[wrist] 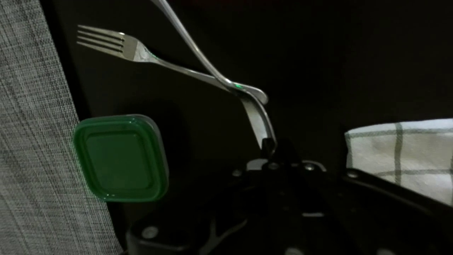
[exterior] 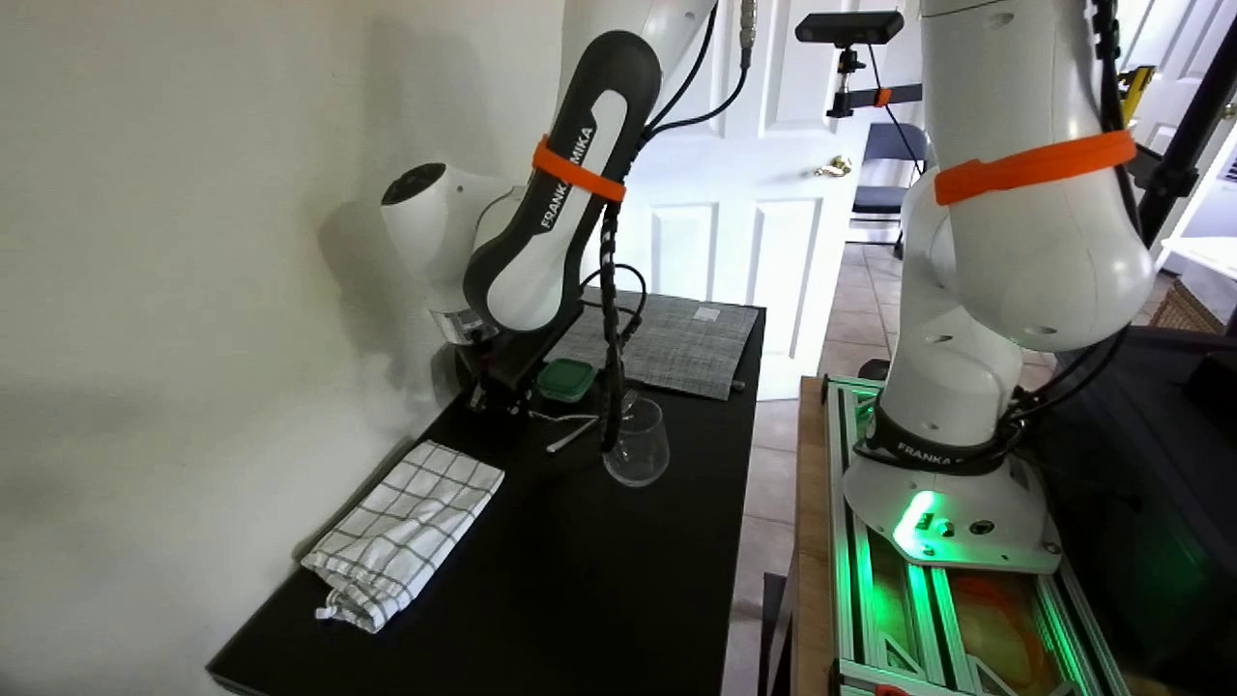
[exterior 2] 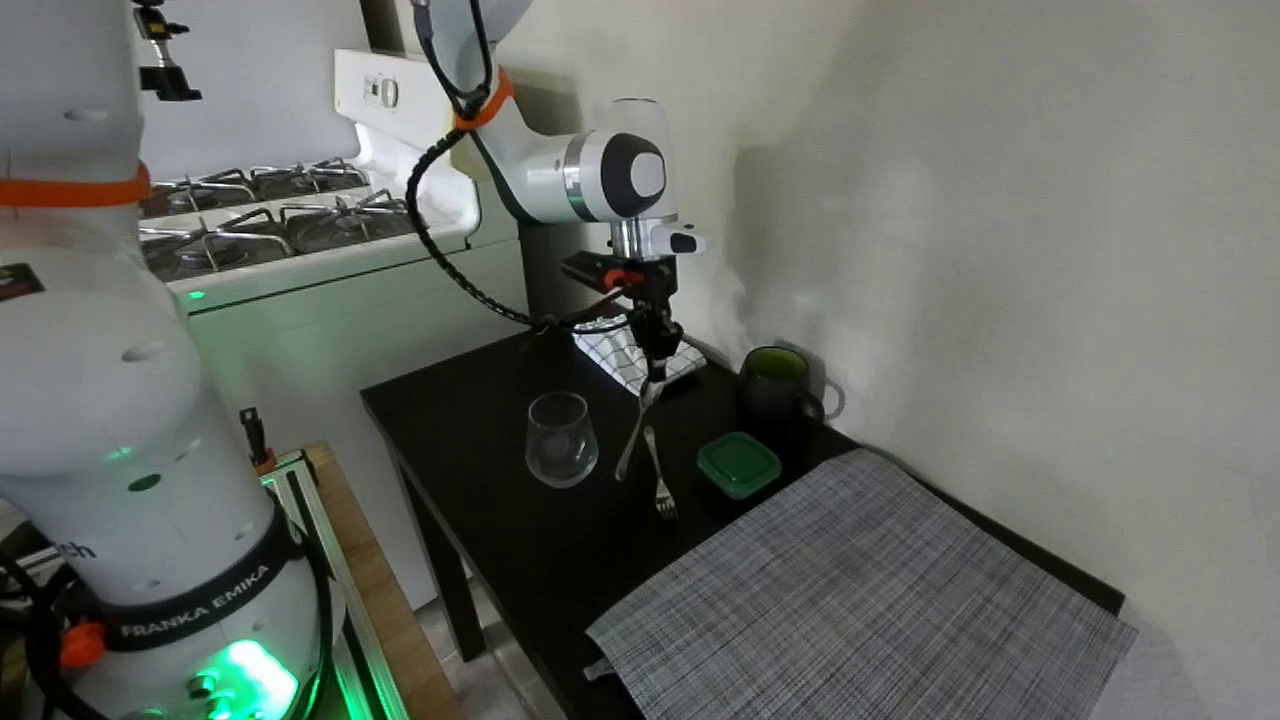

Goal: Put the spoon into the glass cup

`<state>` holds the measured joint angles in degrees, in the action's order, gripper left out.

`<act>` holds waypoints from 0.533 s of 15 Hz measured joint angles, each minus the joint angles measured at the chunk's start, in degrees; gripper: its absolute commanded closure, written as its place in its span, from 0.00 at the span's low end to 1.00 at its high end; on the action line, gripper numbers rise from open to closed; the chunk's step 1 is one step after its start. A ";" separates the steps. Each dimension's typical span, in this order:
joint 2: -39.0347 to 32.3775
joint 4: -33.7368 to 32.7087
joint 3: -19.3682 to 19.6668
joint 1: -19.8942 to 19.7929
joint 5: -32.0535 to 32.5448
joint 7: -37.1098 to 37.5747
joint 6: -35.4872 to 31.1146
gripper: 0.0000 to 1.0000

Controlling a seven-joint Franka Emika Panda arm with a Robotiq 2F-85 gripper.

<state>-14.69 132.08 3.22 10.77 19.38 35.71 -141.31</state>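
Closest in the wrist view, your black mechanical pincer clamps the slim silvery metal spoon by its bowl, handle slanting down. Swing too low toward the clear, rounded glass cup, between pincer and white robot base, and that handle could topple it or drag the silvery metal fork below the tips; a curved bowl may also twist.

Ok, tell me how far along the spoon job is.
Done: the spoon looks grasped; the gripper appears shut on its bowl end. In hand: the spoon is held at a slant, its handle passing over the fork in the wrist view; whether the tip clears the table I can't tell. Left: bring it over the glass, which stands upright, and release it inside.
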 measured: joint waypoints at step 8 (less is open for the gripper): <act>11.54 4.81 -2.29 -2.88 -10.46 -12.63 -0.10 0.99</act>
<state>-3.15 136.88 0.93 7.89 8.92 23.08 -141.41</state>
